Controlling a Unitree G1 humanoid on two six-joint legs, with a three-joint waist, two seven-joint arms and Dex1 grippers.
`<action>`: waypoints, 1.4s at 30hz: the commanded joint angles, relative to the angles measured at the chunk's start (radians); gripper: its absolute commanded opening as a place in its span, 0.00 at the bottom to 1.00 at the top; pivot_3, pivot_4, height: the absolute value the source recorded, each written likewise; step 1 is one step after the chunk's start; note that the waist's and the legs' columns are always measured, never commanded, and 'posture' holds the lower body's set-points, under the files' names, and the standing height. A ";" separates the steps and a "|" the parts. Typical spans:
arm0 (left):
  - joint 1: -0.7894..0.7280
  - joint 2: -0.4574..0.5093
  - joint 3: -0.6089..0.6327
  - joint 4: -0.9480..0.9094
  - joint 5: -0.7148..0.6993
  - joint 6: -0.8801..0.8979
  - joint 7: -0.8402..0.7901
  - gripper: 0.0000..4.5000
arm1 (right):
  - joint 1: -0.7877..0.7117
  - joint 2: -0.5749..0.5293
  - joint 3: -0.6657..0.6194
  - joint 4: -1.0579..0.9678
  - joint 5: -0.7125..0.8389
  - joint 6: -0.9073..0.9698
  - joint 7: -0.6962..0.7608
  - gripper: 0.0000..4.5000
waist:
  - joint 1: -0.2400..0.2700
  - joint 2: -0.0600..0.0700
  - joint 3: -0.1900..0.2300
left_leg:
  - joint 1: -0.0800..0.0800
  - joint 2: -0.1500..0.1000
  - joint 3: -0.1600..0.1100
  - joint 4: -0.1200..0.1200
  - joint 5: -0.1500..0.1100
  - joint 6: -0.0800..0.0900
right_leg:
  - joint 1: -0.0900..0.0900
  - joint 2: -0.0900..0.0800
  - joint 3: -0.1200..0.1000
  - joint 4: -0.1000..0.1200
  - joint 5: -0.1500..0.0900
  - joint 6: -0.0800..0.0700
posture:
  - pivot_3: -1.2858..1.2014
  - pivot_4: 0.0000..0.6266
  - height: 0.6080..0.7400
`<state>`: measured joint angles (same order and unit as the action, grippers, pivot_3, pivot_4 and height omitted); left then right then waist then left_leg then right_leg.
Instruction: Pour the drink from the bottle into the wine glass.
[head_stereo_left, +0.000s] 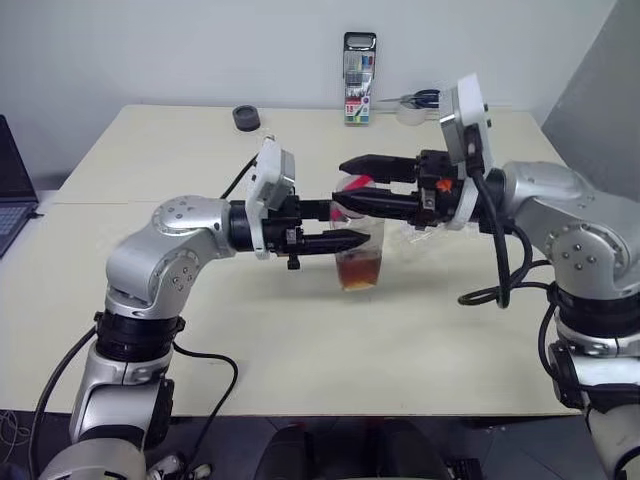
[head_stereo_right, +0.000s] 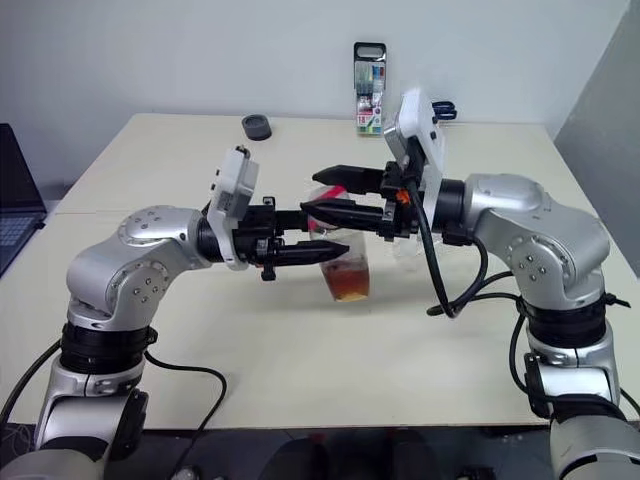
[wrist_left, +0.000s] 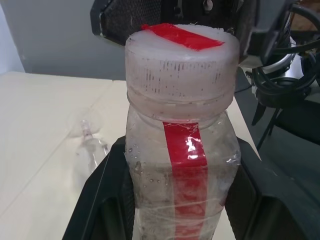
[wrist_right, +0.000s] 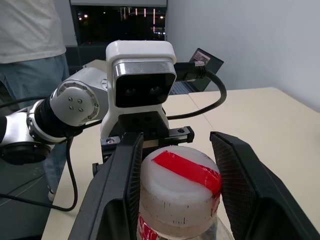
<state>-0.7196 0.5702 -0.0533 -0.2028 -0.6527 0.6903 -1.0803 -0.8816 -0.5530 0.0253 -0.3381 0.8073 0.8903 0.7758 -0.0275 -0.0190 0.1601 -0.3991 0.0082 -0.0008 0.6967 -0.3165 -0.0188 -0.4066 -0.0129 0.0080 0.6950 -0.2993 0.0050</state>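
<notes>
Bottle sits clamped in my left fingers while my right fingers straddle its cap, one side still apart, so I worry twisting tips the drink.

In the head views we lose most of the bottle behind the two black grippers crossing at frame centre; its cap is partly covered. The wine glass is a faint clear blur at left of the left wrist view, its foot unreadable. The bottle's base runs off the bottom edge there. A person at upper left of the right wrist view is cropped at the chest.
</notes>
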 joint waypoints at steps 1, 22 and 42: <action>0.019 -0.001 -0.029 -0.016 0.021 -0.051 -0.034 0.44 | 0.072 -0.046 -0.134 -0.056 0.021 0.053 -0.115 0.56 | 0.005 0.000 0.000 | -0.001 0.000 0.000 0.000 0.000 0.000 | 0.000 0.000 0.000 -0.001 0.000 0.000 | 0.52 0.24 1.00; 0.033 -0.078 -0.023 0.032 0.096 -0.069 0.116 0.44 | 0.255 0.176 -0.004 -0.356 -0.073 0.074 -0.635 0.99 | -0.002 0.000 0.000 | 0.000 0.000 0.001 0.000 0.002 -0.003 | 0.000 -0.001 0.000 0.001 0.000 0.000 | 0.52 0.24 1.00; 0.042 -0.066 -0.023 -0.015 0.068 -0.041 0.104 0.44 | 0.263 0.178 -0.017 -0.328 -0.070 0.058 -0.544 0.40 | -0.003 0.000 0.000 | 0.000 0.000 0.001 0.000 0.001 -0.003 | 0.000 0.000 0.000 0.001 0.000 0.000 | 0.52 0.24 1.00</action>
<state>-0.6643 0.5000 -0.0908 -0.1544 -0.5491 0.6517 -0.9550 -0.6030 -0.3557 0.0285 -0.6564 0.7300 0.9678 0.2032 -0.0302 -0.0192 0.1602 -0.3989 0.0079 -0.0002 0.6967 -0.3151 -0.0213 -0.4070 -0.0133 0.0085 0.6962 -0.2993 0.0050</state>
